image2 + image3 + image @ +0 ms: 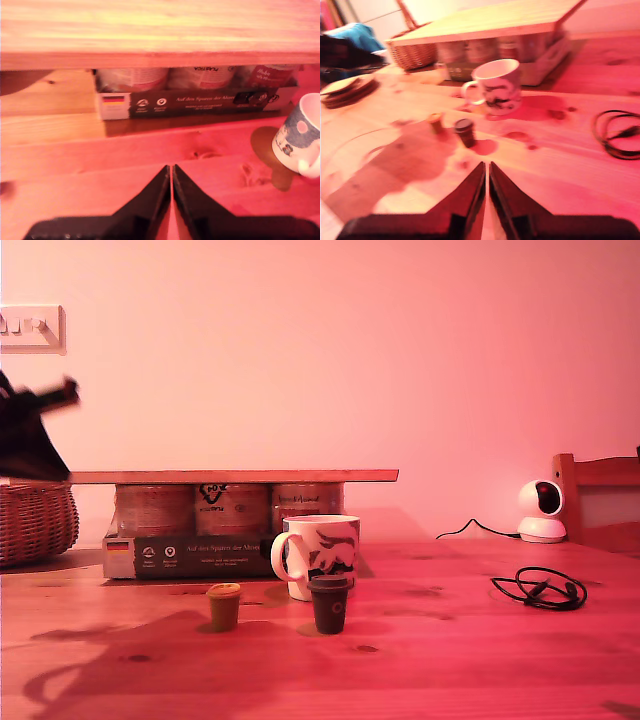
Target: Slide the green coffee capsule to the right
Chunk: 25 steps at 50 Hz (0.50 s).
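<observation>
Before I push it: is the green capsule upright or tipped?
Upright: the green coffee capsule stands on its narrow base on the table, flat rim on top, beside the dark capsule.

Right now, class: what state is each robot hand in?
My first hand: closed, holding nothing, above the bare table.
My second hand: closed, holding nothing, short of the green coffee capsule.

my second gripper [487, 172] closed | green coffee capsule [436, 121] beside dark capsule [465, 131] — upright
</observation>
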Motion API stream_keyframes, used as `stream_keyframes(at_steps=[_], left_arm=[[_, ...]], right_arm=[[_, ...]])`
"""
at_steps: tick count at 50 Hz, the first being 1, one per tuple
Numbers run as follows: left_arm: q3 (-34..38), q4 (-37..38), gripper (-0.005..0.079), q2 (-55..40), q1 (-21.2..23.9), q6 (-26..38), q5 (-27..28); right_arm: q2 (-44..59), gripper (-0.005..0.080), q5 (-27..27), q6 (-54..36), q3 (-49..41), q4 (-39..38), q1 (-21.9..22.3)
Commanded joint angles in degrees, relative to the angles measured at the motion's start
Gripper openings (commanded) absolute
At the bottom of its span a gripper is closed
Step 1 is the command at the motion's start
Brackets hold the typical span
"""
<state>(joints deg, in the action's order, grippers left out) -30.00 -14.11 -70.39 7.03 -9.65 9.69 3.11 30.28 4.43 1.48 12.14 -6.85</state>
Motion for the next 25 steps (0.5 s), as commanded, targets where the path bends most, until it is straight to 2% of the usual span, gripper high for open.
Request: stream_keyframes(at_steps=[1,10,21,25], left_arm=[[1.0,1.2,-0.0021,1.7,0.4,0.6,-0.9],[1.7,6.6,-0.0021,6.7,2.1,0.5,-3.8],[1.7,11.0,-0.0021,13.6,5.1,0.2,-6.3],[1.7,13.0,-0.0021,16.2,6.4,-0.9,-8.0]], right_arm=[[0.0,-0.0013,-1.7,-0.5,0.2,0.1,-0.2],[0.0,-0.0013,-10.8,-3.2,0.2,-0.4,-0.1],[0.0,-0.0013,-27.2,-3.5,0.2,-3.6,-0.1],[0.0,-0.0013,-31.5,-4.0,0.2,-4.1,-0.2]])
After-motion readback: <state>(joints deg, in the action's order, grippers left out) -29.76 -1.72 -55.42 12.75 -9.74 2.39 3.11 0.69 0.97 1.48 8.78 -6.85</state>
